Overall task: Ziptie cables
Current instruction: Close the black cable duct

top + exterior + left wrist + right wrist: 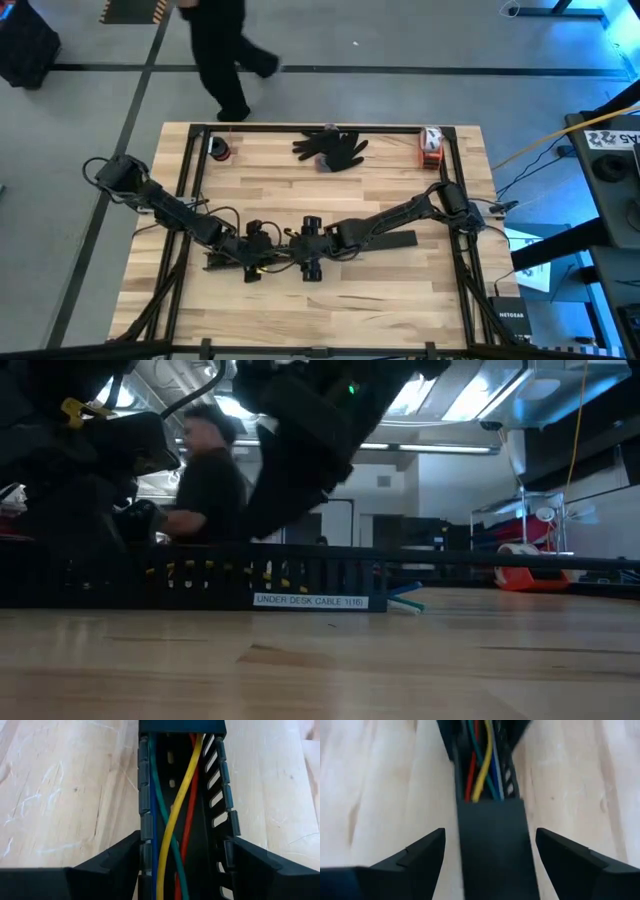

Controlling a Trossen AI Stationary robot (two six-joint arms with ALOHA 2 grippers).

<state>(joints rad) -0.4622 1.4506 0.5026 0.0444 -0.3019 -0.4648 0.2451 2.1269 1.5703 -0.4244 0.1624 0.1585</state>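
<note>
We see a pale wood table [60,795], smooth and matt with fine scratches. The slotted channel [226,800] looks like matt black plastic, and the cables [176,805] inside have glossy plastic-looking sheaths.

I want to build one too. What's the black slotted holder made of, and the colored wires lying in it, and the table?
The black slotted holder looks like matte molded plastic, judging by its thin, even ribs. The colored wires seem rubbery plastic-coated: smooth, slightly shiny, bending easily. The table looks like pale wood, with visible grain and light scratches.
</note>
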